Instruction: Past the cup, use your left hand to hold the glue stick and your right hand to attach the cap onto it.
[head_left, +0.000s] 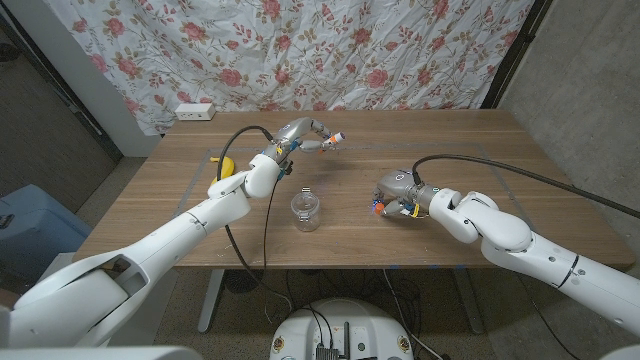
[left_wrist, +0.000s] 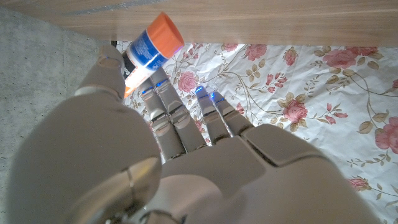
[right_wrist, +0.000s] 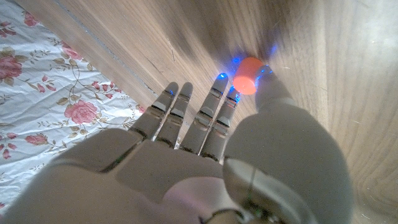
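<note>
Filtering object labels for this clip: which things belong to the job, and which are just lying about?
Job:
- white-and-blue glue stick with orange end, held by the left robot hand
- small orange plastic cap, pinched by the right robot hand
- clear cup, the landmark

Lying about:
- yellow object near the left arm
- white power strip

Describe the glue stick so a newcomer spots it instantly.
Start at the clear cup near the wooden table's front edge, then look past it to the raised left hand. The glue stick juts from its fingers: a small white-and-blue tube with an orange end.
</note>
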